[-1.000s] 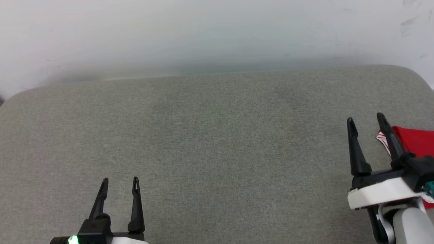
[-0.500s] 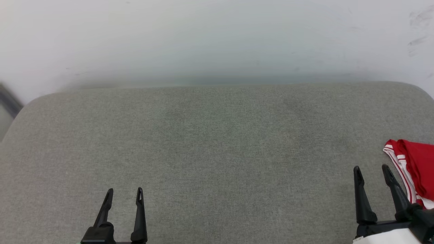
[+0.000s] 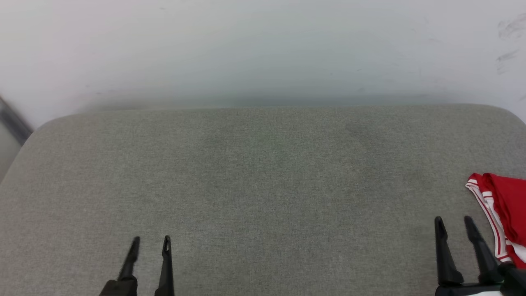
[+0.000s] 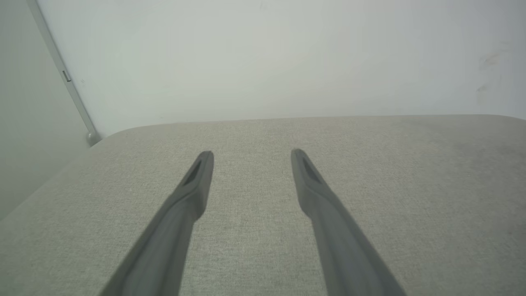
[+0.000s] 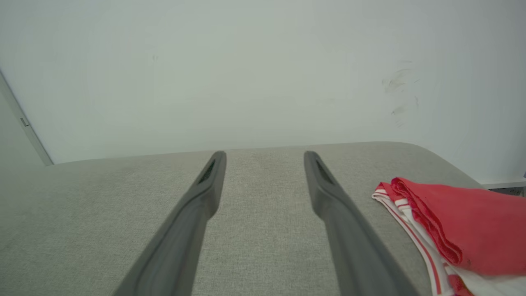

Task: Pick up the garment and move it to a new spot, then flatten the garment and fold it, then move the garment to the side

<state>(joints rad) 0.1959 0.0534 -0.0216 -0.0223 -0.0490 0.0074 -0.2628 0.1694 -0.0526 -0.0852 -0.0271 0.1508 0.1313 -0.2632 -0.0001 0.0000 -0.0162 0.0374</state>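
- Right gripper: fingers spread apart, nothing between them, over the grey cushion.
- Garment: folded, beside the gripper's right-hand finger, not touching.
- Wall: beyond the gripper.

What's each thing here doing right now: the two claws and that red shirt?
garment: folded in layers, lying at the right edge of the grey pad, not held.
left gripper: open, holding nothing, above bare pad.
right gripper: open, holding nothing, just beside the garment.
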